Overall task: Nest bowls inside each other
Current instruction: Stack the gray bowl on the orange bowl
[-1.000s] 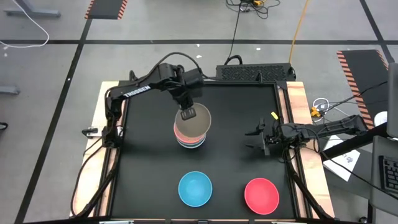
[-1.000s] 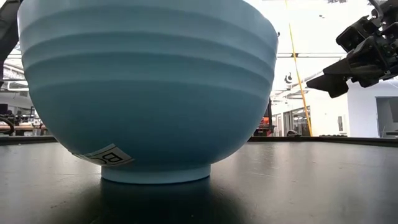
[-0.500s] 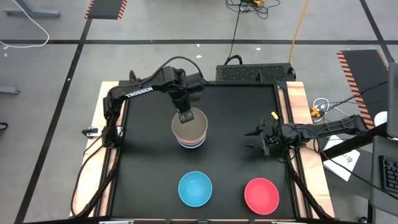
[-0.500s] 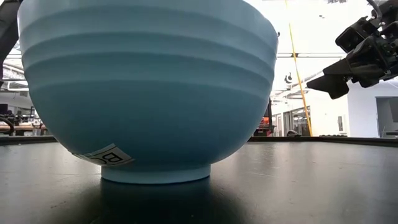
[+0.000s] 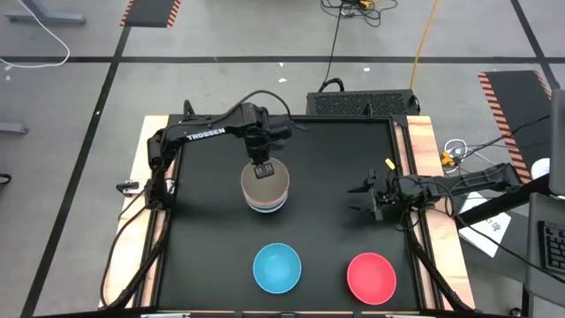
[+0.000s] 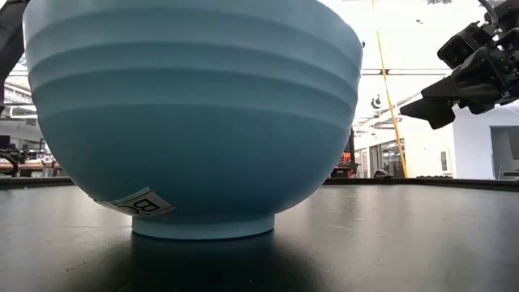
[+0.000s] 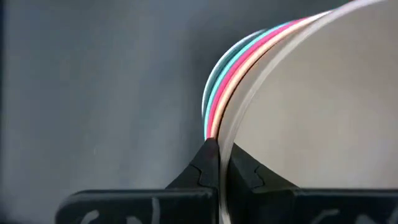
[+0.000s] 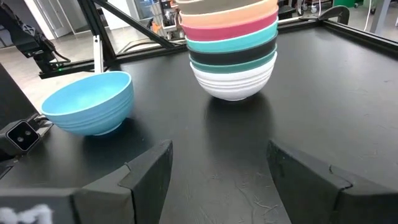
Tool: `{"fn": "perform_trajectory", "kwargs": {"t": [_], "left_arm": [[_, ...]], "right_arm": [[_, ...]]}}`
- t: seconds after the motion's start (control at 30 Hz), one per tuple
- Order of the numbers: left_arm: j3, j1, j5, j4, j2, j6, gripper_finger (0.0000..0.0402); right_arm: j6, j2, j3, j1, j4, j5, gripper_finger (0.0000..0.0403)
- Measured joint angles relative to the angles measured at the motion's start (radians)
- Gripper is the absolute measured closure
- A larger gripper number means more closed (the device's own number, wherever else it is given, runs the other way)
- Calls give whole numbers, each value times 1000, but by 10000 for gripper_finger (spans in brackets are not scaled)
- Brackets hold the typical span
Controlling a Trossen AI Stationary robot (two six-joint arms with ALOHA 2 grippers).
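We find the left gripper over the nested stack near the table's middle, its jaws pinched fully shut on the rim of the top olive-brown bowl. We judge this bowl seated or close to it; the left wrist view shows its rim close against the peach-orange rim below. The step in hand is placing. The next move calls for releasing that rim and lifting clear without tipping the stack.

The right wrist view shows the stack, top down: olive-brown, peach-orange, magenta, teal, black, dark green, white.

The light blue bowl sits alone and empty nearer the front edge. The red bowl, also empty, lies beside it.

The right gripper waits at the right edge, jaws wide apart, holding nothing.
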Motion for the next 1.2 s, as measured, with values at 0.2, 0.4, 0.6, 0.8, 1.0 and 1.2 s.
{"fn": "perform_trajectory", "kwargs": {"t": [0.2, 0.4, 0.6, 0.8, 1.0, 1.2], "left_arm": [[0, -2, 63, 59, 0, 7, 398], [0, -2, 69, 59, 0, 4, 398], [1, -15, 77, 93, 36, 14, 398], [6, -14, 106, 98, 79, 34, 398], [2, -17, 101, 107, 64, 33, 398], [-1, -39, 78, 102, 47, 4, 388]], "right_arm": [[0, 0, 0, 0, 0, 0, 150], [-1, 0, 0, 0, 0, 0, 150], [0, 0, 0, 0, 0, 0, 150], [2, 0, 0, 0, 2, -17, 150], [2, 0, 0, 0, 3, -24, 150], [5, 0, 0, 0, 3, -25, 150]]}}
